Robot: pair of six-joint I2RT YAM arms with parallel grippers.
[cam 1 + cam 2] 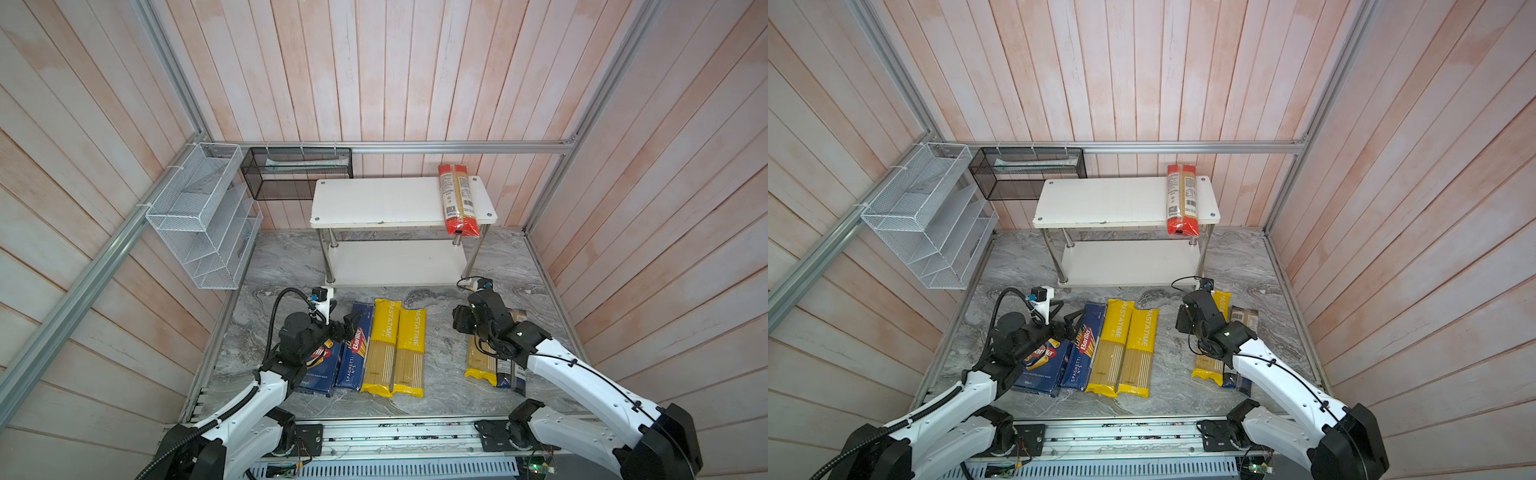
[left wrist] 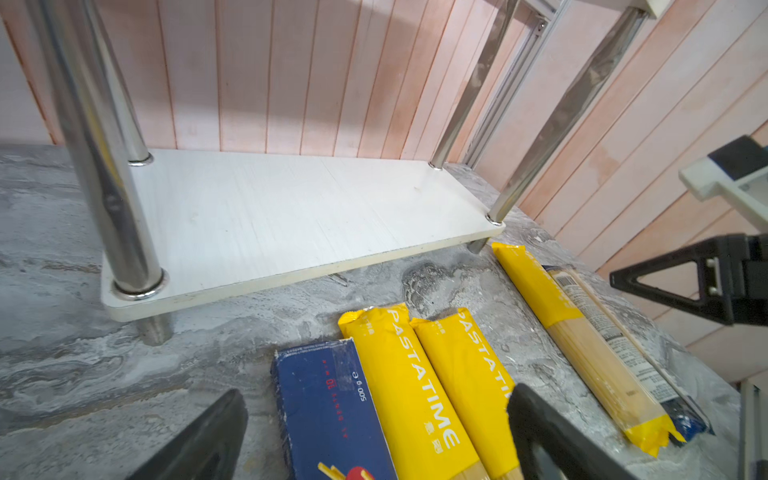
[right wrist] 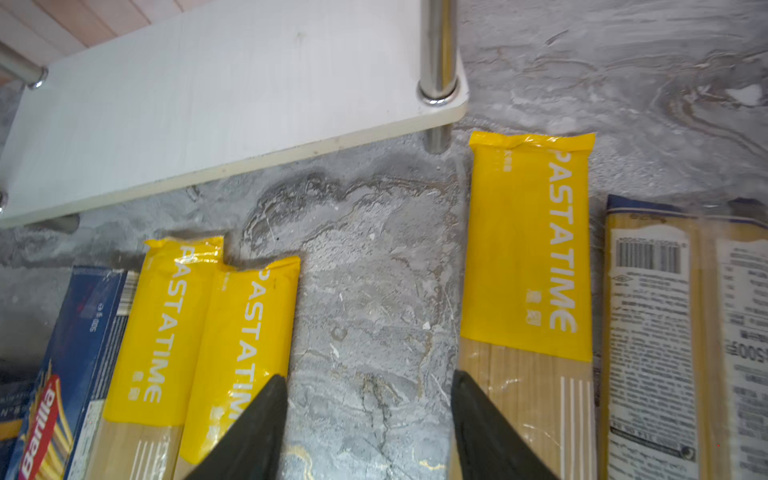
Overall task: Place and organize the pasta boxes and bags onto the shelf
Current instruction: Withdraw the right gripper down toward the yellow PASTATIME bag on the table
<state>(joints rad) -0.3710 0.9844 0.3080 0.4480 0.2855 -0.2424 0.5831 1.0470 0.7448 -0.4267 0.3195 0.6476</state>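
Note:
The shelf (image 1: 374, 203) (image 1: 1108, 203) stands at the back, with a red-ended bag (image 1: 457, 199) (image 1: 1181, 199) lying on the right of its top board. Its lower board (image 2: 291, 216) (image 3: 208, 104) is bare. On the marble floor lie a wide blue box (image 1: 320, 368) (image 1: 1040, 365), a narrow blue box (image 1: 353, 357) (image 2: 332, 407), and two yellow bags (image 1: 382, 345) (image 1: 411, 349). A third yellow bag (image 3: 528, 249) and a dark-blue-ended bag (image 3: 665, 311) lie to the right. My left gripper (image 1: 353, 323) (image 2: 374, 436) hovers open over the narrow box. My right gripper (image 1: 459, 318) (image 3: 370, 419) is open over bare floor between the yellow bags.
A white wire rack (image 1: 199, 224) and a black mesh basket (image 1: 295, 174) hang on the aluminium frame at the back left. Wooden walls close in on three sides. The right arm covers the middle of the two right-hand bags in both top views.

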